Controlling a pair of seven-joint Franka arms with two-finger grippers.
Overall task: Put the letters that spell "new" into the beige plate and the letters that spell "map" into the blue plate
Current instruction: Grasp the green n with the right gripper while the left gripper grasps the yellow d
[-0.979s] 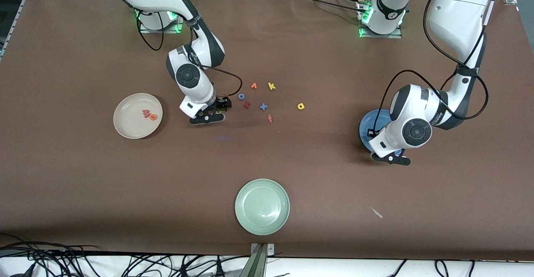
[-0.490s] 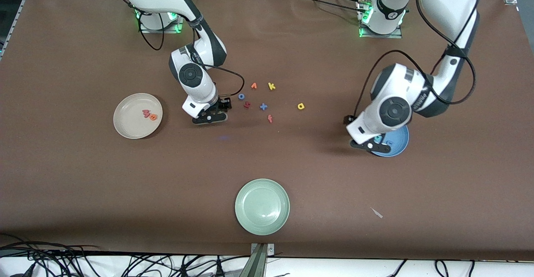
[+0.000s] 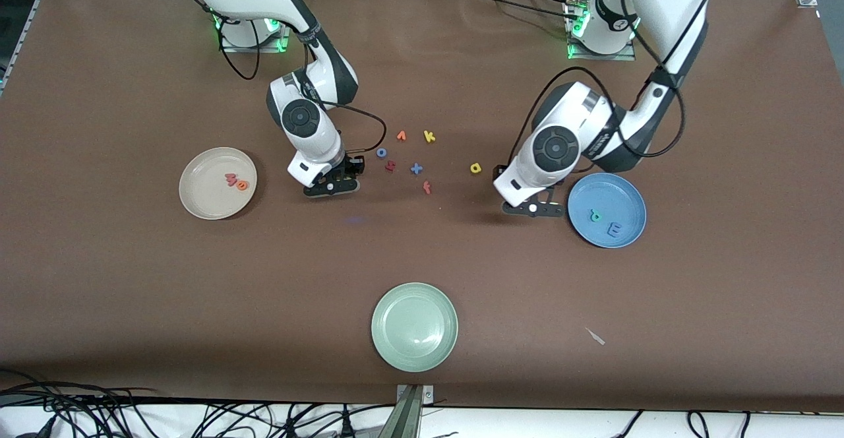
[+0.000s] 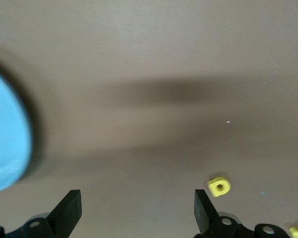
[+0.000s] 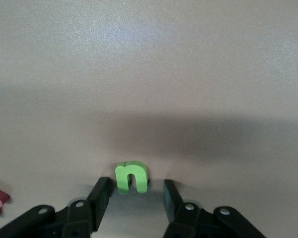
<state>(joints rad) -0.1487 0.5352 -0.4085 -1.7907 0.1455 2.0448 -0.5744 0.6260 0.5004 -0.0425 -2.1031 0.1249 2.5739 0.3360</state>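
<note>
Two letters, the salmon w (image 3: 230, 179) and the orange e (image 3: 242, 185), lie in the beige plate (image 3: 201, 194) toward the right arm's end of the desk. The teal p (image 3: 595, 215) and blue m (image 3: 614, 229) lie in the blue plate (image 3: 630, 194) toward the left arm's end. The right gripper (image 5: 135, 197) sits low at the desk's middle, its fingers partly apart on either side of the green n (image 5: 132, 177) (whether they touch it I cannot tell). The left gripper (image 4: 135, 210) hangs wide open and empty over bare desk between the blue plate and the yellow a (image 3: 475, 168).
</note>
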